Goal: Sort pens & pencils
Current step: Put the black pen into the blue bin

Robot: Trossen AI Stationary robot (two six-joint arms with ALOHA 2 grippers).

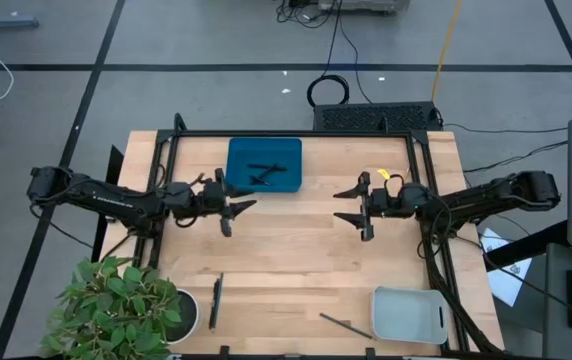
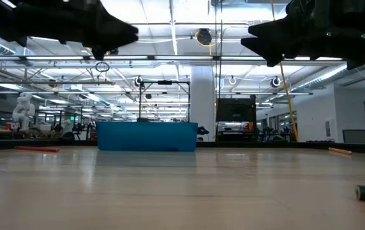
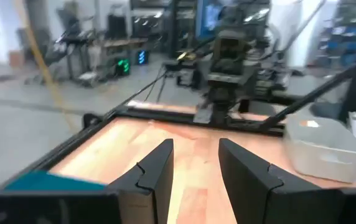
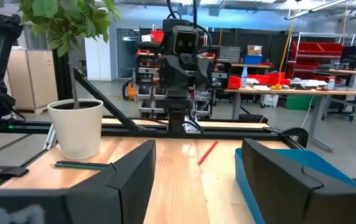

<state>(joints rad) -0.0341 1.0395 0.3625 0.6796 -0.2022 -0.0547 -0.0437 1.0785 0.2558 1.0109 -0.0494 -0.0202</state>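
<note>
Two black pens lie in the blue tray at the far edge of the table, just left of the middle. A red pencil lies flat on the wood near the left arm's base. An orange pencil lies at the far right. A dark stick lies beside the plant pot, and a grey stick lies by the pale tray. My left gripper hangs open above the table just near of the blue tray. My right gripper faces it, open, with nothing between its fingers.
A potted plant stands at the near left corner. A pale grey tray stands at the near right. A black frame runs along the table's far edge and sides. Bare wood lies between the two grippers.
</note>
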